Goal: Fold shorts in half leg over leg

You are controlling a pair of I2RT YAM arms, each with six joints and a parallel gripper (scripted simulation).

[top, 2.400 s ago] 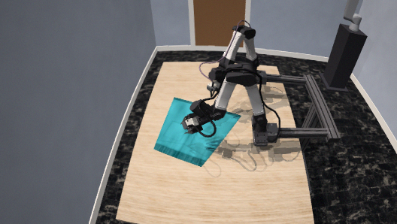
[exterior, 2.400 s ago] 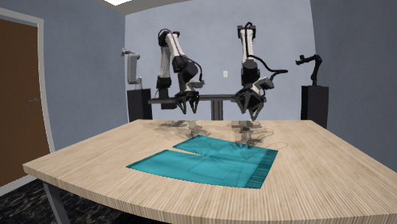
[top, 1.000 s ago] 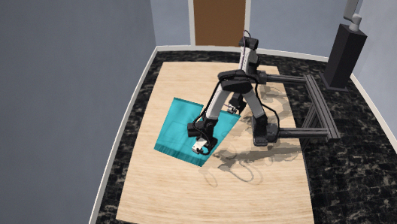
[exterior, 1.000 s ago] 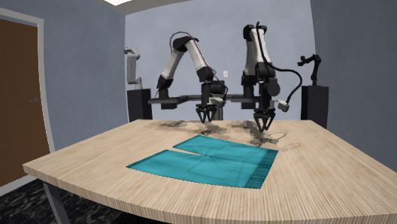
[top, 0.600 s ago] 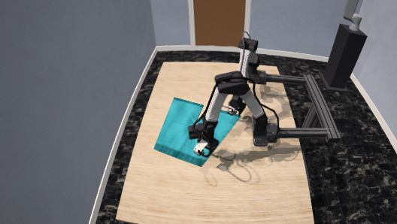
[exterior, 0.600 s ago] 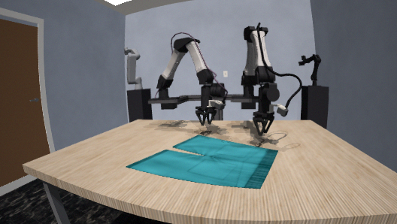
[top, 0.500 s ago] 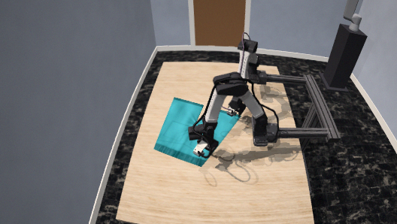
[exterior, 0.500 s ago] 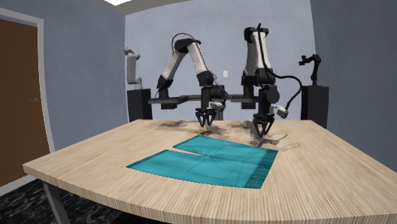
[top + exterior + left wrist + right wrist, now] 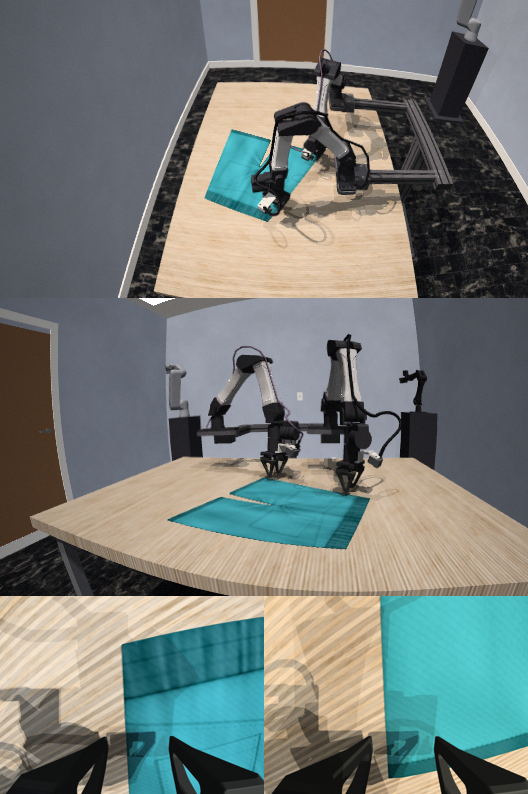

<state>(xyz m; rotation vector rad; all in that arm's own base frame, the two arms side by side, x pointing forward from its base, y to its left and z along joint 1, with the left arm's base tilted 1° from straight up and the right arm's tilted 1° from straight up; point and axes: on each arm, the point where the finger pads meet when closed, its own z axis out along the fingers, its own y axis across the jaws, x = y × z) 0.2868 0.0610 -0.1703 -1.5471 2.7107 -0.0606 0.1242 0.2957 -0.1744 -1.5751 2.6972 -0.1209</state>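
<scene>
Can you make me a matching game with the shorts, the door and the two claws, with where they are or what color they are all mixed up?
Things:
1. shorts
2. door
3. left claw
4. right claw

Places and colors:
A. near a leg hem
B. blue-green
C. near the waistband end
D. brown

Right pairs: 1-B, 2-D, 3-C, 4-A
</scene>
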